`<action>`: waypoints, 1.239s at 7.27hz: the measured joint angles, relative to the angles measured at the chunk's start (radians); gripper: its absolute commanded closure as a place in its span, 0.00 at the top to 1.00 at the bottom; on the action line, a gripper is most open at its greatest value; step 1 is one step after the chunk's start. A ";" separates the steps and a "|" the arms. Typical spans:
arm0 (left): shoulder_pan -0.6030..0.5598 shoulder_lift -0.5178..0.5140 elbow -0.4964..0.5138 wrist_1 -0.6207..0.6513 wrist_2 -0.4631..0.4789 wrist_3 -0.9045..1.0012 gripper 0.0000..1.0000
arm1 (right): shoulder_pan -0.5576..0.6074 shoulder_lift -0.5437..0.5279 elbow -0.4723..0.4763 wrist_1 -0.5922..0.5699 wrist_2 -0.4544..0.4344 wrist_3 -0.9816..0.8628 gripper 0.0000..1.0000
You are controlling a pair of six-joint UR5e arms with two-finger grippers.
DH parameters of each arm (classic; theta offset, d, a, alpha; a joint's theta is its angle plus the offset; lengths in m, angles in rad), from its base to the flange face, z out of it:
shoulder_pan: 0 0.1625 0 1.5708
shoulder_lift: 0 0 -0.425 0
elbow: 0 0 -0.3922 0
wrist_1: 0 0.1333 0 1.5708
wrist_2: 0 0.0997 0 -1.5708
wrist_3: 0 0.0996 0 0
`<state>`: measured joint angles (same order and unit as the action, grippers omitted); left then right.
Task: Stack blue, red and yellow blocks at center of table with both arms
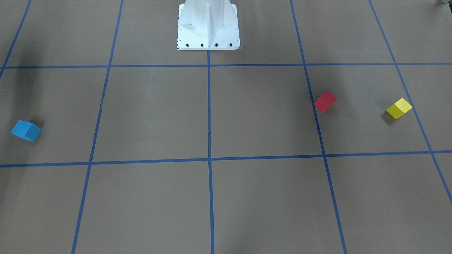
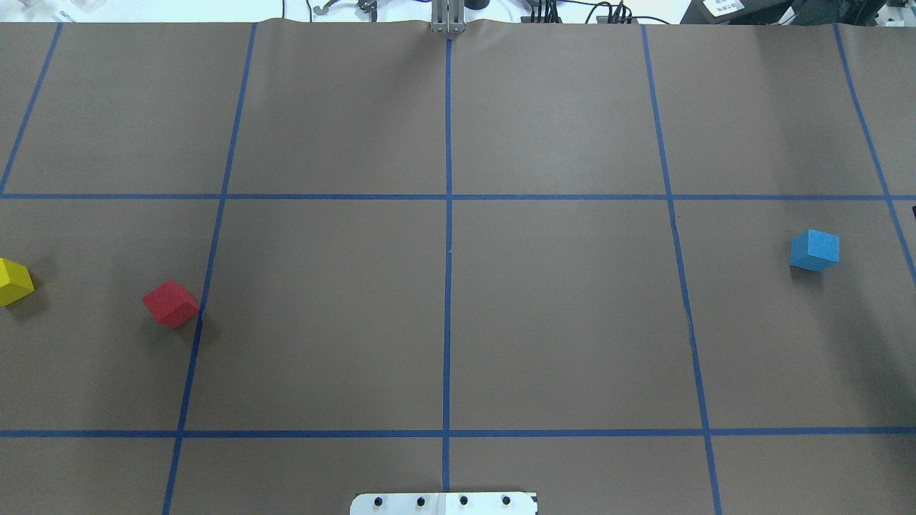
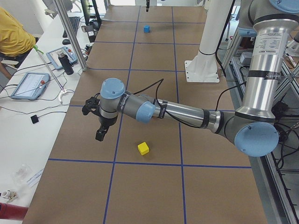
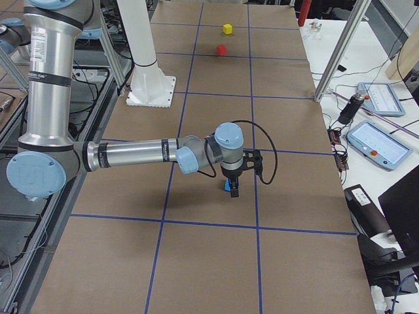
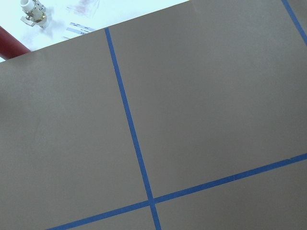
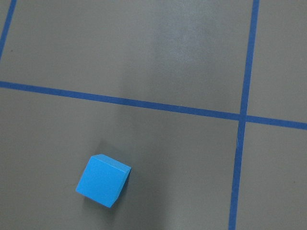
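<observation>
Three blocks lie apart on the brown table (image 2: pixel 558 315). The blue block (image 2: pixel 814 250) sits far to the robot's right, also low in the right wrist view (image 6: pixel 102 180). The red block (image 2: pixel 170 303) and the yellow block (image 2: pixel 14 282) sit to the robot's left. My left gripper (image 3: pixel 100 134) hangs above the table a little beyond the yellow block (image 3: pixel 143 148), apart from it. My right gripper (image 4: pixel 231 188) hangs above the table to the right of the blue block (image 4: pixel 226 186), partly hiding it. I cannot tell whether either gripper is open or shut.
The white pedestal (image 1: pixel 208 31) stands at the robot's side of the table. A person in a yellow shirt (image 3: pixel 11 37) sits by the white side bench with control tablets (image 3: pixel 28 85). Metal posts (image 4: pixel 340 52) rise along the table's far edge.
</observation>
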<state>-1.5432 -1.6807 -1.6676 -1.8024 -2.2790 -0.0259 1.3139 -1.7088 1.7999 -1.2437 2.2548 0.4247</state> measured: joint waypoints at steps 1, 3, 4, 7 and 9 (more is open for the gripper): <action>0.000 -0.001 -0.001 -0.001 0.000 0.000 1.00 | -0.078 -0.022 0.005 0.092 -0.082 0.161 0.99; 0.000 -0.001 -0.003 -0.002 0.000 0.001 1.00 | -0.253 -0.050 0.007 0.236 -0.253 0.428 0.99; 0.000 -0.001 -0.005 -0.003 0.000 0.001 1.00 | -0.322 -0.050 0.006 0.254 -0.330 0.494 0.99; 0.000 0.002 -0.008 -0.003 0.000 0.004 1.00 | -0.390 0.009 -0.045 0.260 -0.393 0.535 0.98; 0.000 0.008 -0.009 -0.024 0.000 -0.001 1.00 | -0.394 0.044 -0.098 0.262 -0.418 0.535 0.95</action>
<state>-1.5431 -1.6726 -1.6763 -1.8269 -2.2795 -0.0266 0.9197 -1.6649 1.7021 -0.9814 1.8367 0.9601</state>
